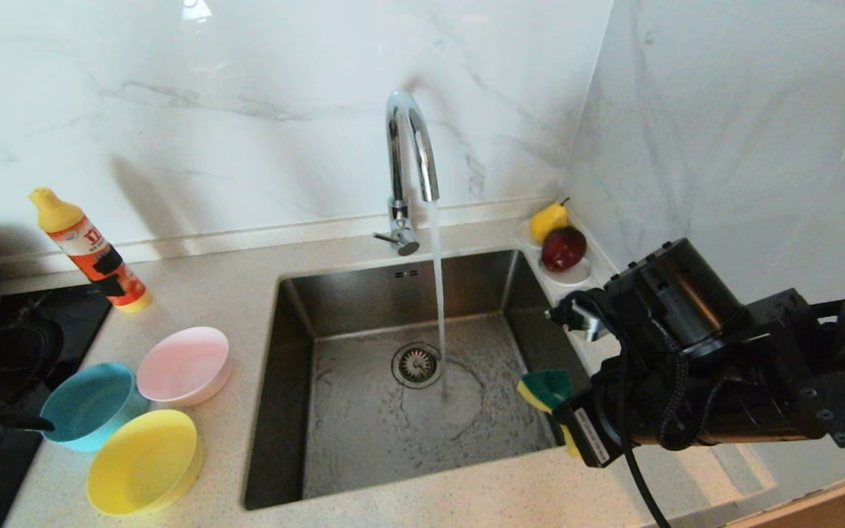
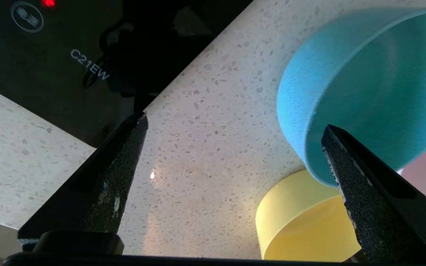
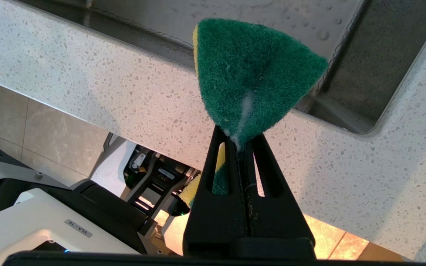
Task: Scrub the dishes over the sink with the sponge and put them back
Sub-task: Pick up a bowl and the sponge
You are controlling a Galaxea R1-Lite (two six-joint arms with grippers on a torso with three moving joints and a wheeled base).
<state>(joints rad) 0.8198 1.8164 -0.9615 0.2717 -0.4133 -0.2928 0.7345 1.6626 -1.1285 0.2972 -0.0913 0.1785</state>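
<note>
Bowls, pink (image 1: 184, 364), blue (image 1: 90, 405) and yellow (image 1: 144, 461), sit empty and clustered on the table (image 1: 195, 293) left of the sink (image 1: 364, 411), where faucet (image 1: 408, 161) water runs beside the drain, while the left claw (image 2: 235, 155) gapes wide beside the blue bowl and the right claw (image 3: 240, 142) pinches the sponge (image 3: 250, 74) at the sink's right edge.

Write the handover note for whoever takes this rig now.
Left gripper: open, empty, beside the blue bowl.
Right gripper: shut on the sponge, at the sink's right rim.
Pink bowl and yellow bowl sit with the blue one on the counter, left of the sink. Faucet running.
Done: sponge picked up.
Left: lift each bowl over the sink, scrub, put back.
</note>
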